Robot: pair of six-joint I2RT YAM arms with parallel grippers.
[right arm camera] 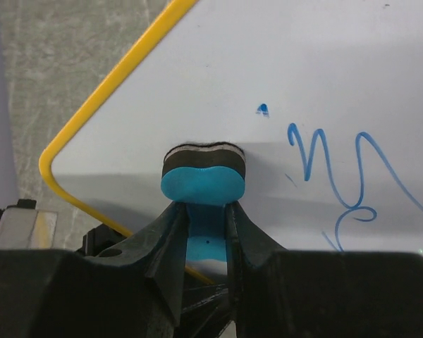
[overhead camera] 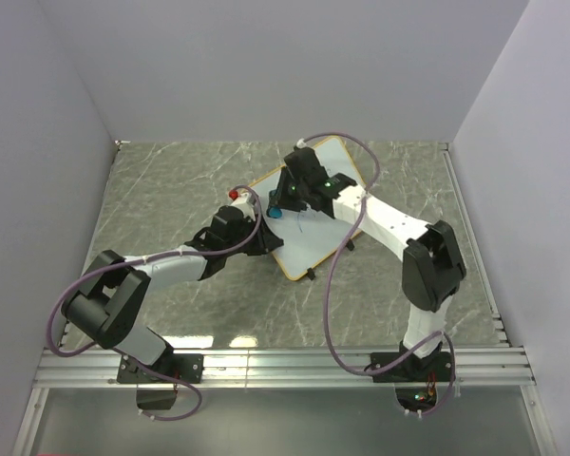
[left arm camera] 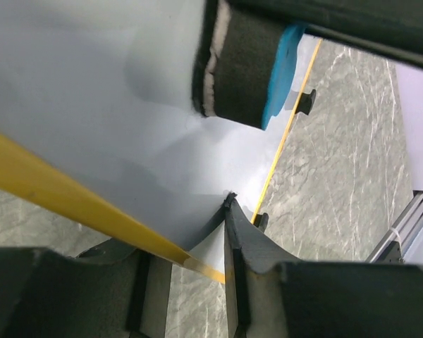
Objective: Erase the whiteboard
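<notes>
The whiteboard (overhead camera: 318, 237) lies tilted at the table's middle, with a yellow frame and small black feet (left arm camera: 307, 100). Blue scribbles (right arm camera: 338, 169) and a small blue dot (right arm camera: 263, 109) mark its surface. My left gripper (overhead camera: 264, 239) is shut on the board's left edge; in the left wrist view (left arm camera: 187, 243) one finger lies over the white face and the other under the yellow frame (left arm camera: 63, 193). My right gripper (overhead camera: 283, 204) is shut on the small blue eraser (right arm camera: 203, 184), whose black felt presses on the board near its rounded corner. The eraser also shows in the left wrist view (left arm camera: 243, 67).
A small red object (overhead camera: 235, 193) sits on top of my left gripper just left of the board's far-left edge. An aluminium rail (overhead camera: 285, 366) runs along the near edge. Grey walls close in the back and both sides. Purple cables loop over both arms.
</notes>
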